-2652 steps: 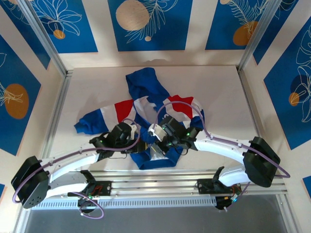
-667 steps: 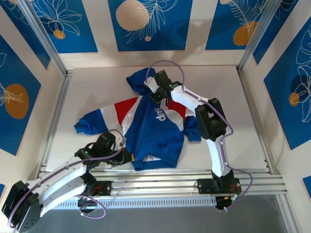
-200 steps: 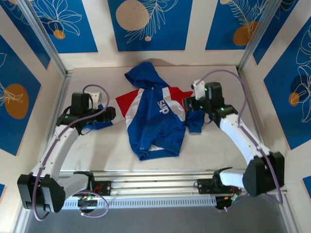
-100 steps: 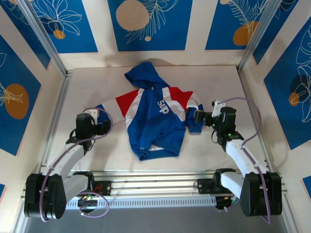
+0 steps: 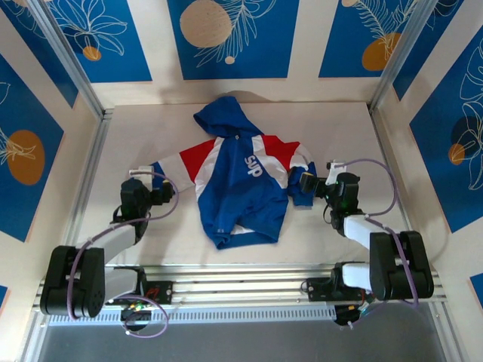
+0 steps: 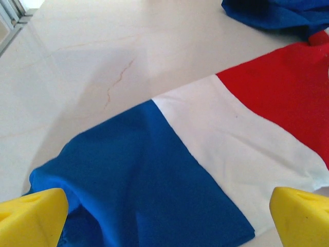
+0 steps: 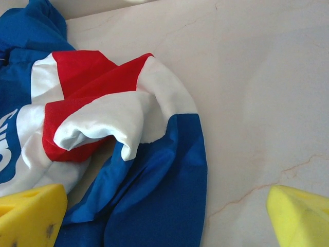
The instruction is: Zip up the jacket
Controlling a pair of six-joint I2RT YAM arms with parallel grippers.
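Both spread apart: L gripper [image 5: 158, 194] at jacket [image 5: 241, 196] sleeve, R gripper [image 5: 306, 182] at other sleeve.

The top view is brightly and evenly lit. A faint shadow is cast on the table [image 5: 355, 136] behind the jacket [image 5: 241, 188]. In the left wrist view a soft grey shadow is laid across the table. The left fingers [image 6: 31, 216] and right fingers [image 7: 298, 218] are a little blurred at the bottom corners. Cloth folds are shown sharply, with small dark shadows underneath.
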